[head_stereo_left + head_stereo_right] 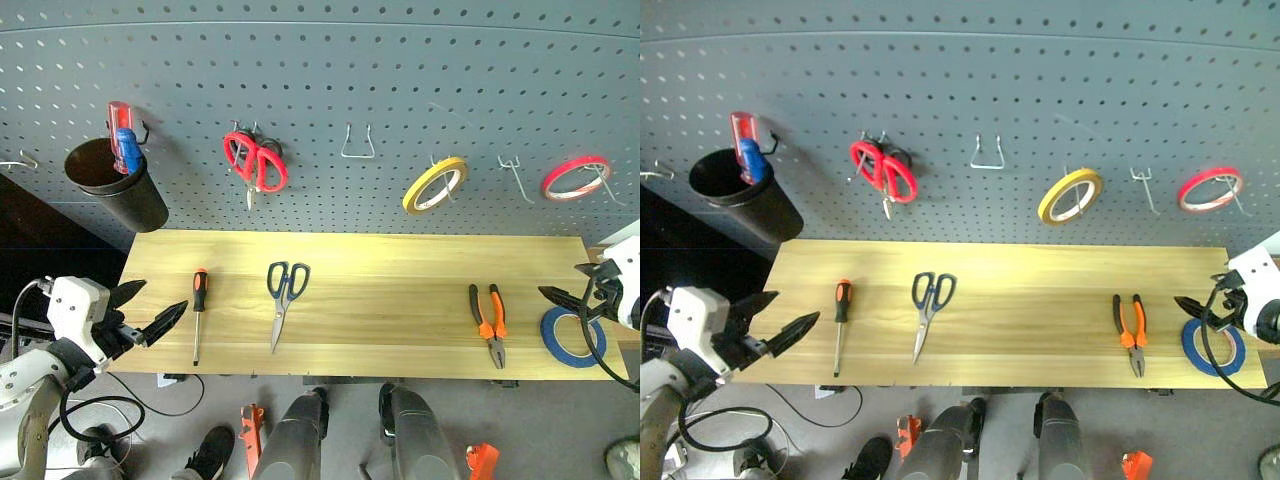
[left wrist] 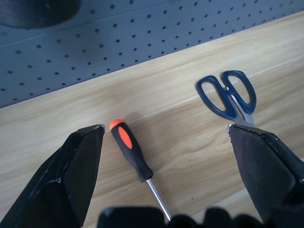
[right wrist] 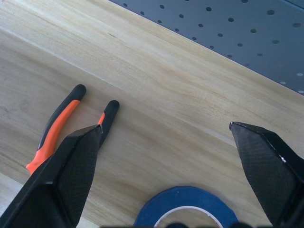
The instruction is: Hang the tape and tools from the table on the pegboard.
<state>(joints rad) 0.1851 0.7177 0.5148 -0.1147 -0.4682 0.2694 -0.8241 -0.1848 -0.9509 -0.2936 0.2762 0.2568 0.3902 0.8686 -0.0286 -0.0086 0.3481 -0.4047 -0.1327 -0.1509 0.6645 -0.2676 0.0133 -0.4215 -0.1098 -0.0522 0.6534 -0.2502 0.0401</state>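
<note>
On the light wooden table (image 1: 400, 255), from left to right, lie the orange-and-black screwdriver (image 1: 199, 300), the blue-handled scissors (image 1: 285, 290), the orange-handled pliers (image 1: 489, 320) and the blue tape (image 1: 553, 343). The pegboard (image 1: 350, 70) rises behind the table. At the table's left end my left gripper (image 1: 160, 298) is open and empty. It points towards the screwdriver (image 2: 130, 152) and the scissors (image 2: 236, 111). My right gripper (image 1: 562, 280) is open and empty at the right end, just above the blue tape (image 3: 187, 195), with the pliers (image 3: 57, 128) beside it.
Hanging on the pegboard are a black cup (image 1: 115, 190) with a red-and-blue screwdriver, red scissors (image 1: 257, 162), a yellow roll (image 1: 435, 185) and a red roll (image 1: 577, 177). Bare hooks (image 1: 357, 143) sit between them.
</note>
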